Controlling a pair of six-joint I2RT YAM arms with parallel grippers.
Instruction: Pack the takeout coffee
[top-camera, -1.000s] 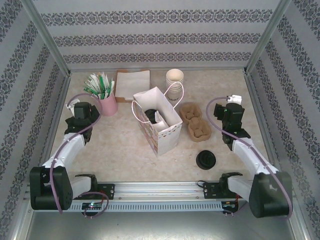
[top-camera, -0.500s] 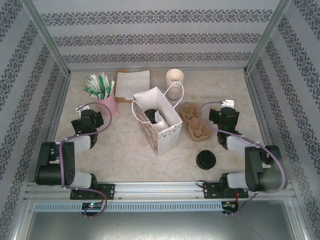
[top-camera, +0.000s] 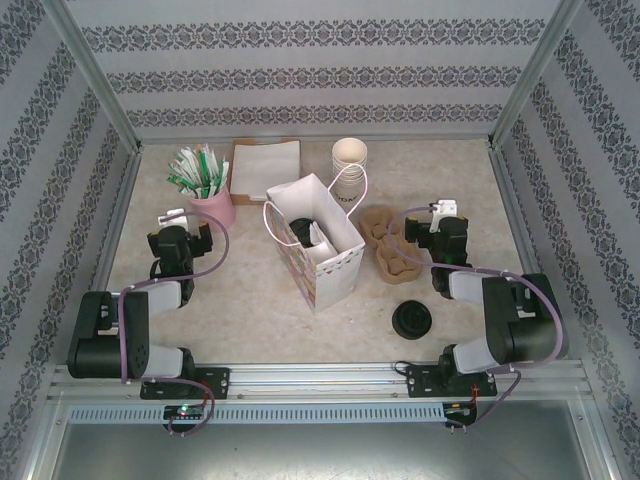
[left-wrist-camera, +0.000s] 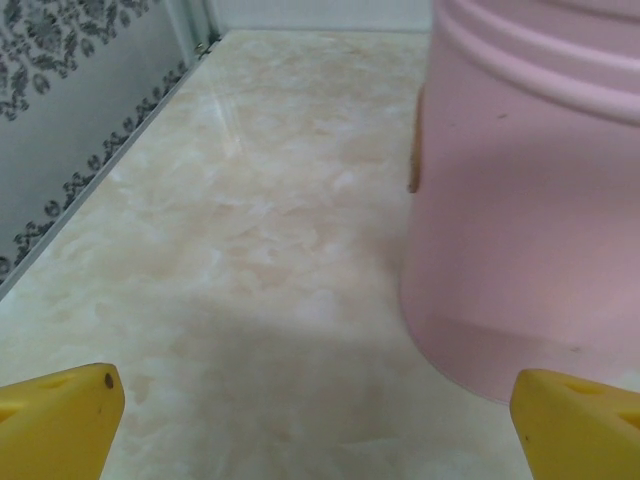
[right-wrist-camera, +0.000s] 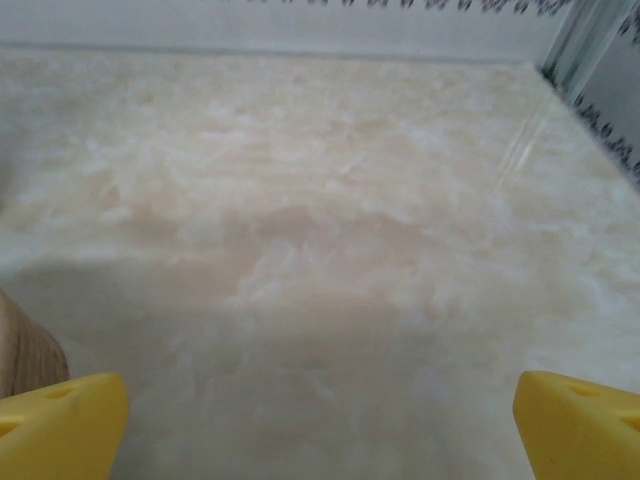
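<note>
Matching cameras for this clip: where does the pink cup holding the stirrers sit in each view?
Top external: pink cup at the back left, left of the paper bag.
Left wrist: pink cup stands close up at the right side of the picture.
Right wrist: bare table ahead, with the pulp carrier edge at the lower left.
Shared landmark: the cream marbled tabletop.

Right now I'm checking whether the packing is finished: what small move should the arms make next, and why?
Probably just pull both arms back to rest. What looks like the takeout coffee sits inside the bag, and the left gripper and right gripper are open and empty, the left facing the pink cup.
</note>
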